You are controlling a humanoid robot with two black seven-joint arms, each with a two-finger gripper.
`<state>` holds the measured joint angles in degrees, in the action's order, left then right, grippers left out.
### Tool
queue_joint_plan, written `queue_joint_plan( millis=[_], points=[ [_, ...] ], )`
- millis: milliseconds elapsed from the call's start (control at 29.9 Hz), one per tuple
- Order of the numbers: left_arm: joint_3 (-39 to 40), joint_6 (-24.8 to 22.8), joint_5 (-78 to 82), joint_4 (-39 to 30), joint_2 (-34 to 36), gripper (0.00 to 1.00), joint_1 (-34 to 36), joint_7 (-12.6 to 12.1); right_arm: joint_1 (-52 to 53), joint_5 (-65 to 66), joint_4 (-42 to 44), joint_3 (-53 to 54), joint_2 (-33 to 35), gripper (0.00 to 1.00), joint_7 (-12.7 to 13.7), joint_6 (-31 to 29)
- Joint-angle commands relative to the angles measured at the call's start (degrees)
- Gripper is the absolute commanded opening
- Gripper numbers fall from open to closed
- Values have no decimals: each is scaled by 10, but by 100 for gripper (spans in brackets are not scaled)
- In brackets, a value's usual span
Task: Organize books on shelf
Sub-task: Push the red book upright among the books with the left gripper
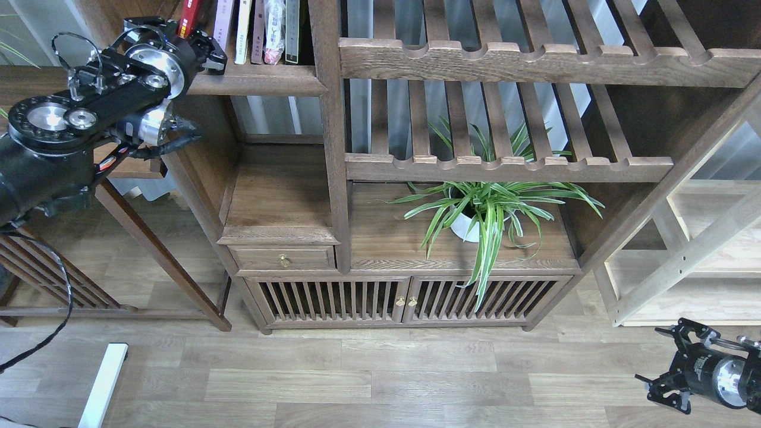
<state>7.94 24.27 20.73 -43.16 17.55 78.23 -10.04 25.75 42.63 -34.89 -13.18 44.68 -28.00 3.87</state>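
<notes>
The left gripper (178, 37) clasped the red book (191, 13) at the shelf (261, 80) — the right gripper (669, 371), low over the floor, hung spread and empty.

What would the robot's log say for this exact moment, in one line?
left gripper: at red book, grip unclear | right gripper: idle, low | other books: upright on shelf
</notes>
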Motion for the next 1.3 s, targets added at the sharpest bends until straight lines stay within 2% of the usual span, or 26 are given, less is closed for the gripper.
queue_joint_plan(
  millis=[0,100,201,267,301,568,702,1270],
  points=[
    [7,2,0,-1,2,22,1,0,-1,0,-1,0,0,99,0,0],
    [12,3,-1,-1,2,34,2,-1,-1,0,-1,0,1,99,0,0],
    [15,3,-1,-1,2,39,3,-1,-1,0,-1,0,0,99,0,0],
    [15,3,-1,-1,2,52,3,-1,-1,0,-1,0,0,99,0,0],
    [15,3,-1,-1,2,55,3,-1,-1,0,-1,0,1,99,0,0],
    [16,8,-1,-5,3,59,4,-2,-1,0,-1,0,1,99,0,0],
    [21,8,-2,-8,3,66,7,-3,-1,0,-1,0,2,99,0,0],
    [21,7,-3,-49,11,71,12,-14,0,0,-1,0,3,99,0,0]
  ],
)
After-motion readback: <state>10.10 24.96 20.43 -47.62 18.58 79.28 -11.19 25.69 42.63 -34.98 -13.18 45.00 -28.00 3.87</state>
